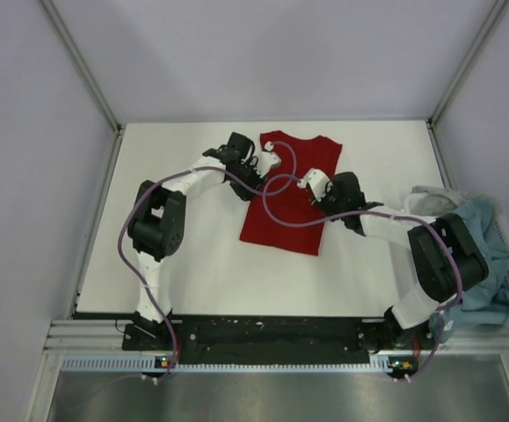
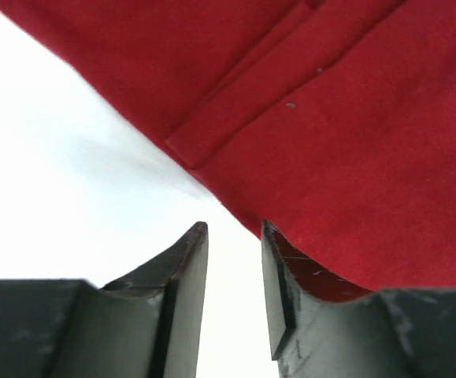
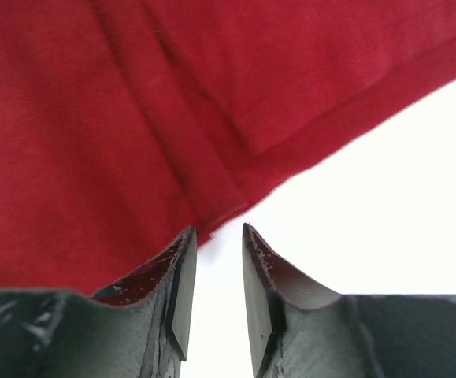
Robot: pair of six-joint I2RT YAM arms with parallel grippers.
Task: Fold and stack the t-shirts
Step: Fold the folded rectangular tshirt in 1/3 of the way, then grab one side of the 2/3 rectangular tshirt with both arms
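A deep red t-shirt [image 1: 285,220] lies flat on the white table [image 1: 184,264], its sides folded in to a narrow strip. My left gripper [image 1: 270,156] sits at the shirt's upper left edge. In the left wrist view its jaws [image 2: 234,228] stand apart over bare table, the red cloth [image 2: 330,118] just past the tips. My right gripper [image 1: 309,182] is at the shirt's right edge. Its jaws [image 3: 218,230] are also parted with nothing between them, a folded hem of the red cloth [image 3: 94,118] right at the tips. A teal-blue shirt [image 1: 491,255] and a light grey one [image 1: 430,200] lie crumpled at the far right.
White walls with metal posts [image 1: 105,105] enclose the table at the back and sides. The crumpled pile sits close beside the right arm's elbow [image 1: 443,255]. Purple cables [image 1: 276,207] loop over the red shirt. The arm bases stand on a black rail [image 1: 272,334] at the near edge.
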